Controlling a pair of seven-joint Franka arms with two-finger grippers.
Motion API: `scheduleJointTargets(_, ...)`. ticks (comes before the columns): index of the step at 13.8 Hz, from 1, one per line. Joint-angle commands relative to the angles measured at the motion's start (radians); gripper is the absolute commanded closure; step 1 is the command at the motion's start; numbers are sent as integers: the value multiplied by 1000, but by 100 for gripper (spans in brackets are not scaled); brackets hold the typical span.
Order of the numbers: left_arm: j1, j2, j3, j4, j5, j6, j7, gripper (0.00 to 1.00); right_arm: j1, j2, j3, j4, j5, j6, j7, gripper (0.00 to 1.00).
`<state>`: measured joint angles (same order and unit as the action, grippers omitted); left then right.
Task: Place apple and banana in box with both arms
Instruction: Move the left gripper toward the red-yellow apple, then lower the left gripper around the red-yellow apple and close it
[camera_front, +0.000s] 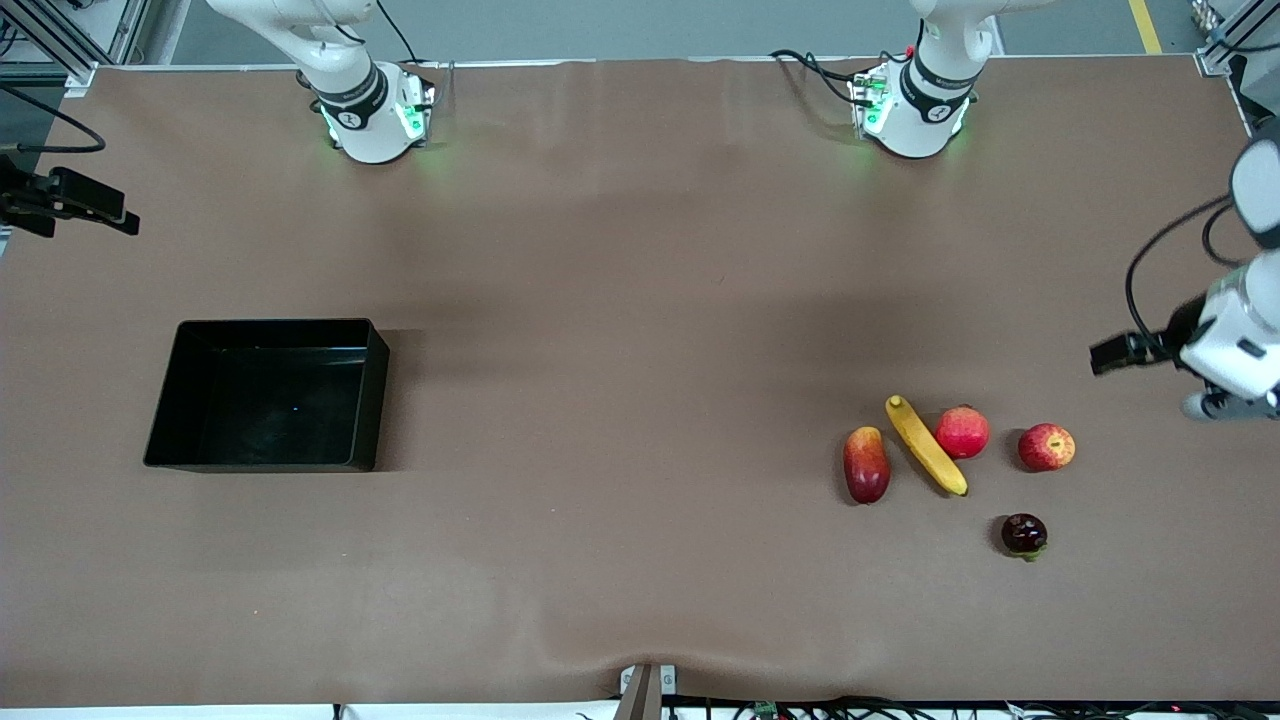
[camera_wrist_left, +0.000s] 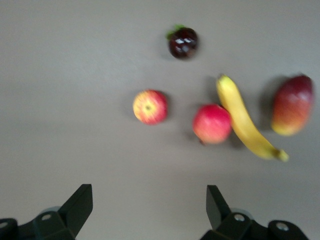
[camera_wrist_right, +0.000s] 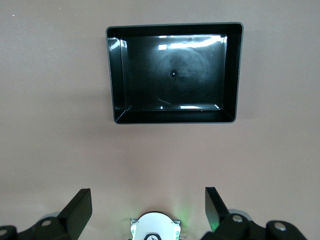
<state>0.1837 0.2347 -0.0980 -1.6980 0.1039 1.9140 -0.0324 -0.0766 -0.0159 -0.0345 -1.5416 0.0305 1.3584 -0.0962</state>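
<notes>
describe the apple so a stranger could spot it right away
Look at the fruit cluster toward the left arm's end of the table. The apple is the end fruit, beside the pinkish-red round fruit. Only it has yellow-orange patches and a stem dimple.

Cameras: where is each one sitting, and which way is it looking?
Front view: high across the table, facing both arm bases; sees the box and the fruit.
Left wrist view: on the left arm's wrist, looking down at the apple and banana; the left gripper shows, open.
Right wrist view: on the right arm's wrist, looking down into the empty box; the right gripper shows, open, plus an arm base.
Shared: front and left wrist both show the fruit.
</notes>
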Motion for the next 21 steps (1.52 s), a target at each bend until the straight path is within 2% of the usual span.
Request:
scheduleJointTargets(1, 40, 78, -6, -25, -9, 118, -7, 0, -22, -6, 8, 1, -4, 4, -10, 0)
scheduleJointTargets(4, 72, 187, -9, -34, -10, 242, -9, 0, -19, -9, 8, -9, -4, 12, 0, 0)
scheduleJointTargets(8, 69, 284, -14, -45, -10, 378, -11, 0, -17, -9, 10, -11, -4, 25, 79, 0)
scheduleJointTargets(14, 56, 385, -16, -42, -10, 473, -12, 0, -46, 11, 8, -15, -4, 47, 81, 0)
scheduleJointTargets(18, 68, 414, -14, -40, -7, 481, 2, 0, -78, 46, 8, -17, -1, 90, 81, 0)
scheduleJointTargets(19, 68, 413, -14, -43, -7, 479, 5, 20, -80, 54, 8, -20, -3, 105, 79, 0)
scheduleJointTargets(21, 63, 403, -14, -43, -7, 467, 11, 77, -94, 68, 8, -46, -3, 134, 70, 0)
